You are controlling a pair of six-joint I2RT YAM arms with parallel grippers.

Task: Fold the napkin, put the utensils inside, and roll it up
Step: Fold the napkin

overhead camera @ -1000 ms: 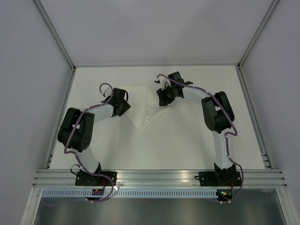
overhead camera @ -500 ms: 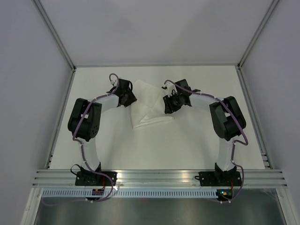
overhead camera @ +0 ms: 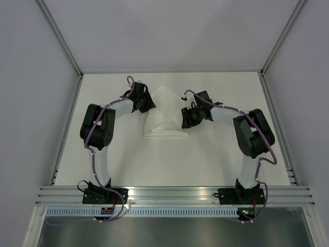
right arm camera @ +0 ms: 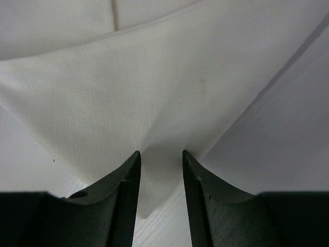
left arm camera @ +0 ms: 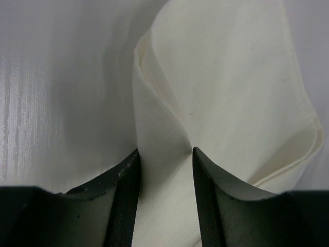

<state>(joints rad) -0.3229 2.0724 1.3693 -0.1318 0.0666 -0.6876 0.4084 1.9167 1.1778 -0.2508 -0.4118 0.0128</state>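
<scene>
The white napkin (overhead camera: 167, 116) lies on the table, folded into a five-sided envelope shape with its point at the far side. My left gripper (overhead camera: 146, 103) is at its left edge. In the left wrist view a raised fold of the napkin (left arm camera: 226, 92) runs up between the jaws, which stand part open around it. My right gripper (overhead camera: 186, 119) is at the napkin's right edge, near the near right corner. In the right wrist view a corner of the napkin (right arm camera: 154, 103) sits between the jaws of my right gripper (right arm camera: 160, 154), with creases running to them. No utensils are in view.
The white table (overhead camera: 216, 159) has a metal frame rail (overhead camera: 175, 195) along its near edge and grey walls (overhead camera: 31, 77) on the other three sides. Both arm bases (overhead camera: 105, 195) are bolted on the near rail.
Both grippers turned the napkin. The left moved to the far right and the right moved nearer and rightward. The cloth was already folded and has been turned on the table.
</scene>
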